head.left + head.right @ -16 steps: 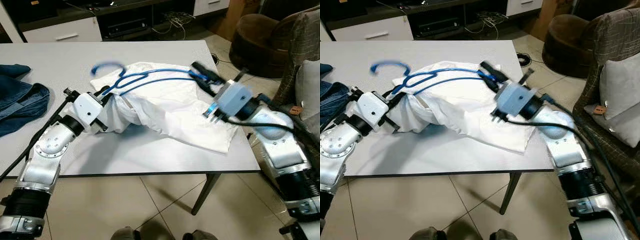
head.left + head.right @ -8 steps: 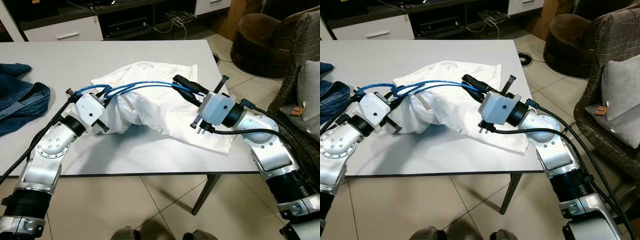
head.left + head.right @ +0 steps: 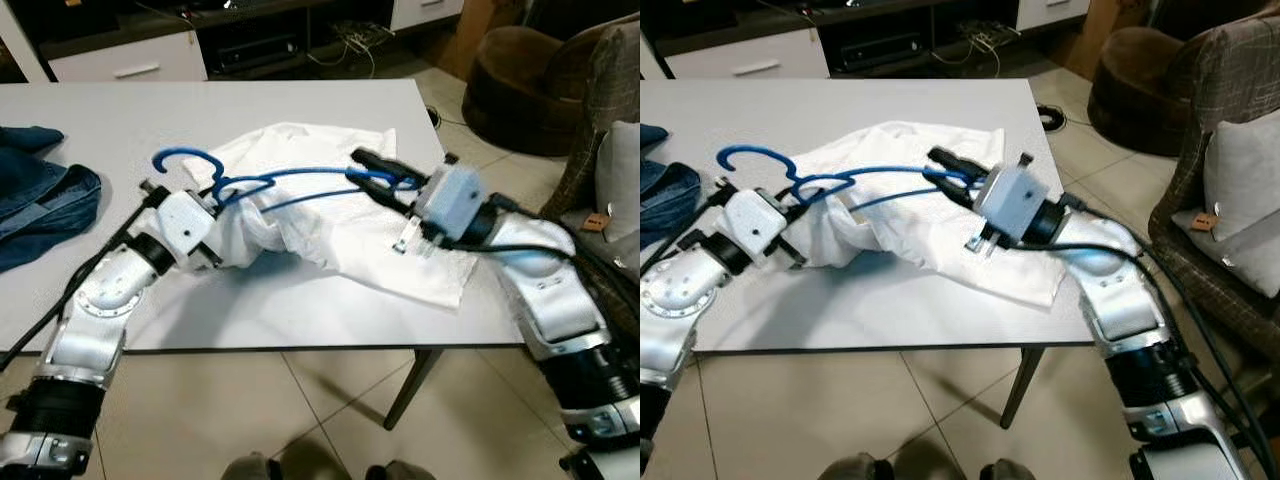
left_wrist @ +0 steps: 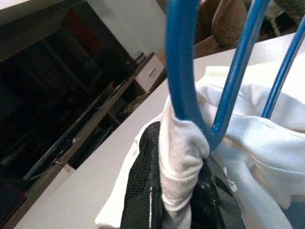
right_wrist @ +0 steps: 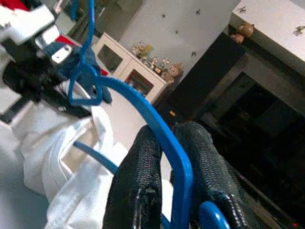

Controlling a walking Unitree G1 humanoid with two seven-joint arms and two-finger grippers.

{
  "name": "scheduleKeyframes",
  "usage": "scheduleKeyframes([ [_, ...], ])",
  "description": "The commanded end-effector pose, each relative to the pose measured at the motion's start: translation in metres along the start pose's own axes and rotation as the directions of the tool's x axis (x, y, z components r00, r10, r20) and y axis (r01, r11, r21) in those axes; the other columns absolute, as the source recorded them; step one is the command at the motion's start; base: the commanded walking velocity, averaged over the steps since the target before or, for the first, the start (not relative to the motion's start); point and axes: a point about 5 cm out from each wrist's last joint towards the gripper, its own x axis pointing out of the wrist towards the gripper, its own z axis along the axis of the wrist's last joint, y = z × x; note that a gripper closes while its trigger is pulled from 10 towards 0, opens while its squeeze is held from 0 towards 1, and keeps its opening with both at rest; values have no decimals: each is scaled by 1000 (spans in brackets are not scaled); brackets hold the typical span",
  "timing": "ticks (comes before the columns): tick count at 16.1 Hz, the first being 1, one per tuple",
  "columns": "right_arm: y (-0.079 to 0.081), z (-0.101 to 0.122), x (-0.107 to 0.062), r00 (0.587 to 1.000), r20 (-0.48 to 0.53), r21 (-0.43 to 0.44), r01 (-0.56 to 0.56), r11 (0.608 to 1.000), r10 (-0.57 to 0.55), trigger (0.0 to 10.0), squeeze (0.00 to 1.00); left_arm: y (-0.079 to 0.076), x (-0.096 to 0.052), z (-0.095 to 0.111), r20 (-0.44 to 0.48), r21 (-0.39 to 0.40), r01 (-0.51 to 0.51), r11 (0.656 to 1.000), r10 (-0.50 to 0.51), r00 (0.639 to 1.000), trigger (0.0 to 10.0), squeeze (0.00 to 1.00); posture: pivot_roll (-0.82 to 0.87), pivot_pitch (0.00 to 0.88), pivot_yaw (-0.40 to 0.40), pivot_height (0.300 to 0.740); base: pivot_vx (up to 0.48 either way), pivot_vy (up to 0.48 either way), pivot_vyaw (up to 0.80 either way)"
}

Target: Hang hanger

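Observation:
A blue hanger (image 3: 290, 178) hovers just over a crumpled white garment (image 3: 340, 225) on the white table (image 3: 250, 300). Its hook (image 3: 183, 160) stands up at the left end. My right gripper (image 3: 378, 176) is shut on the hanger's right end; in the right wrist view the black fingers (image 5: 138, 176) clamp the blue bar (image 5: 167, 143). My left gripper (image 3: 213, 196) is shut on a fold of the garment below the hanger's neck. In the left wrist view white cloth (image 4: 181, 157) is pinched between the fingers (image 4: 140, 186), with the blue neck (image 4: 183, 62) resting on it.
Blue jeans (image 3: 40, 205) lie at the table's left edge. A brown armchair (image 3: 520, 85) and a chair with a grey cushion (image 3: 1240, 190) stand to the right. A low cabinet (image 3: 130, 60) runs behind the table. The table's front edge is close to me.
The hanger's hook has risen from lying low beside my left gripper to standing upright. My right gripper has shifted to the right and twisted, keeping the hanger. The left gripper stays shut on the cloth.

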Motion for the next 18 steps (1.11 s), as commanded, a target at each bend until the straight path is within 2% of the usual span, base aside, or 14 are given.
scheduleKeyframes([
  [1,1,3,0,1000,5,19,-24,1000,24,10000,1000,-4,2,5,28,16,28,999,-28,999,0,0,-43,27,36,740,0,0,0],
  [2,-1,5,-1,1000,3,46,-14,999,14,10000,0,-4,2,5,29,14,28,999,-29,999,0,0,-45,26,35,740,0,0,0],
  [6,-12,13,-7,999,34,175,16,984,-22,10000,0,-6,2,4,26,11,30,999,-30,999,0,0,-48,25,35,740,0,0,0],
  [7,-12,13,-8,999,30,176,8,984,-13,10000,529,-6,2,4,24,13,31,999,-31,999,0,0,-47,25,35,740,0,0,0],
  [8,-11,13,-8,1000,24,174,-2,985,-2,10000,1000,-6,2,4,24,15,32,999,-33,999,0,0,-46,26,35,740,0,0,0],
  [12,-4,11,-8,991,-50,115,-116,987,122,10000,988,-8,2,4,7,76,61,995,-62,998,0,0,-44,28,33,740,0,0,0],
  [13,-5,11,-8,990,-61,118,-119,986,127,10000,0,-8,2,4,7,79,61,995,-62,998,0,0,-42,29,30,740,0,0,0],
  [15,-9,10,-10,991,-63,141,-108,984,118,10000,0,-8,2,5,7,79,60,995,-61,998,0,0,-42,30,27,740,0,0,0],
  [18,-18,9,-14,999,-18,287,-28,957,34,10000,0,-10,0,3,3,77,57,995,-58,998,0,0,-44,33,24,740,0,0,0],
])
